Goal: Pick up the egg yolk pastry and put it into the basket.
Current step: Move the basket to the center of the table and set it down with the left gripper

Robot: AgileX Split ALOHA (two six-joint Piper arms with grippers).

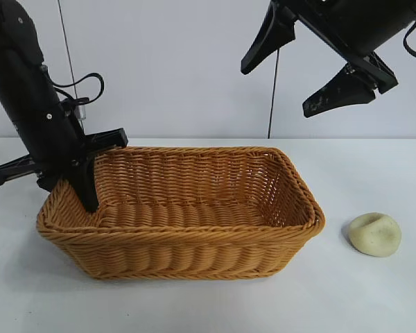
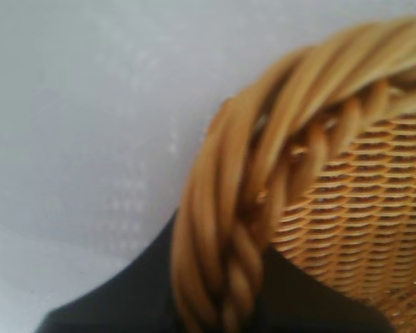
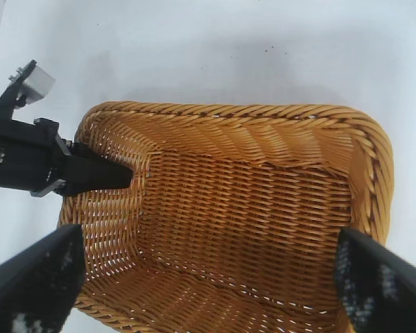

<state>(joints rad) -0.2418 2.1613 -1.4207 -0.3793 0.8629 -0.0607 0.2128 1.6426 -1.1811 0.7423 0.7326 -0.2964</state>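
Observation:
The egg yolk pastry [image 1: 375,234], a pale cream dome with a dent, lies on the white table to the right of the basket, apart from it. The golden-brown wicker basket [image 1: 194,246] stands in the middle and is empty. My left gripper [image 1: 89,191] is shut on the braided rim at the basket's left end; the left wrist view shows the rim [image 2: 263,139] between its dark fingers [image 2: 125,302]. My right gripper [image 1: 275,91] is open and empty, high above the basket's right end. Its view looks down into the basket [image 3: 229,112] and also shows the left gripper [image 3: 100,177]. The pastry is out of both wrist views.
The white table [image 1: 374,298] spreads around the basket, with a pale wall behind it. A cable [image 1: 272,90] hangs down behind the right arm.

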